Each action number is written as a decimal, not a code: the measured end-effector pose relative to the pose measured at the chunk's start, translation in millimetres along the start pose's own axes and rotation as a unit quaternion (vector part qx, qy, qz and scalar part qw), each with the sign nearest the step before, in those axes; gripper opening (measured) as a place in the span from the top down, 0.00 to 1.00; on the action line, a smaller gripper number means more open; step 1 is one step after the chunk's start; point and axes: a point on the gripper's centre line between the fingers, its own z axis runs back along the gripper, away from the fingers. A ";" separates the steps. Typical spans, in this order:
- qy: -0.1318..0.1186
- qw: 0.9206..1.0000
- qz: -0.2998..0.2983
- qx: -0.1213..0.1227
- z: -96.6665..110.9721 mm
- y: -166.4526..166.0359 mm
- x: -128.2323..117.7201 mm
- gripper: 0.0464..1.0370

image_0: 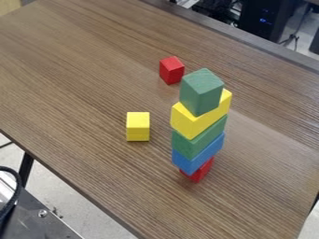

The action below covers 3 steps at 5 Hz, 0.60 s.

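Stacked blocks stand as an upright tower on the wood-grain table [81, 88], right of the middle of the camera view. Five blocks make up the tower. At the bottom is a red block [199, 172], partly hidden under the wider blue block [198, 155] that rests on it. A green block [199, 138] lies on the blue one, and a long yellow block [194, 123] lies on that. A second green block [201, 93] forms the top; it is narrower than the yellow block below it, whose far end shows past its right side.

Two more blocks sit on the tabletop, both apart from the tower. A small yellow block [137, 127] is near it on the left, and a small red block [171, 70] is beyond it, toward the upper left. These two are also apart from each other.

Whether the gripper's jaws are released, clenched or grasping something, one cannot tell.

Past the table's far edge, at the upper right, are a black computer case [265, 18] with a small blue light, some dark cables and a small tripod. At the lower left, a black cable [14, 198] curves over a grey metal plate [40, 224] with a round bolt head, and pale floor shows beside it.
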 end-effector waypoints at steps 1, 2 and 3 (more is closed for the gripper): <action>0.014 1.000 -0.001 -0.001 -7.4 -0.1 -0.2 0.04; 0.034 0.999 -0.014 -0.017 -26.6 -8.5 13.6 0.04; 0.026 0.998 -0.046 -0.022 -27.5 -19.5 16.2 0.04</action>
